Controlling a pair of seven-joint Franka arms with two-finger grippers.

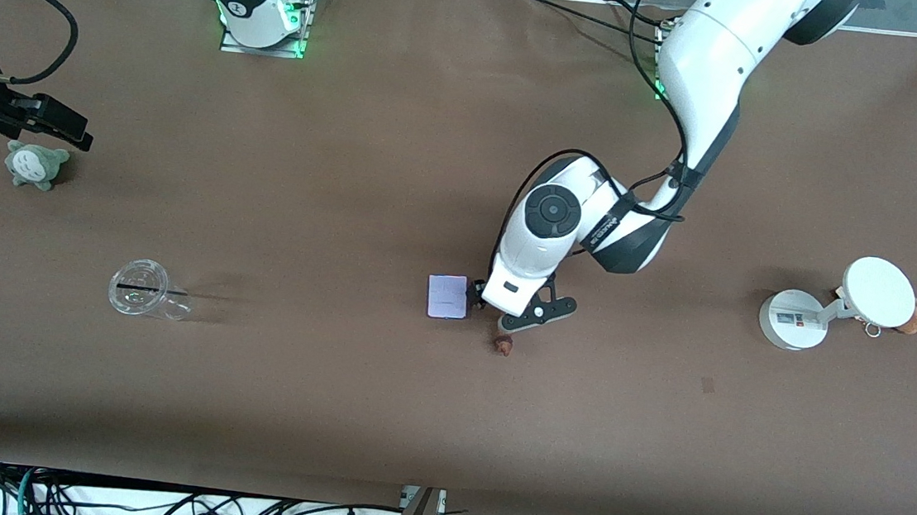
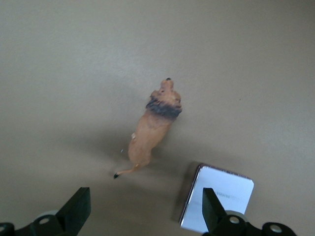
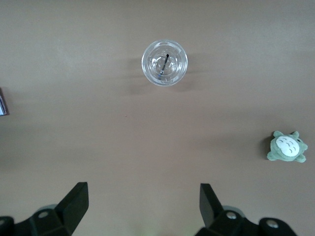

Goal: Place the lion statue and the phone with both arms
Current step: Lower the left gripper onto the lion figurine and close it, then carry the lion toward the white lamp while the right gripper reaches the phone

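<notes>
Nearest your camera on the counter (image 1: pixel 380 400) you see the lion (image 1: pixel 503 344) lying just beside the phone (image 1: pixel 448 296), your left claw (image 1: pixel 503 311) spread wide and empty over both, while your right claw (image 1: pixel 63 127), also spread wide, waits high over bare counter to one side of the grey-green plush (image 1: pixel 35 163).
</notes>
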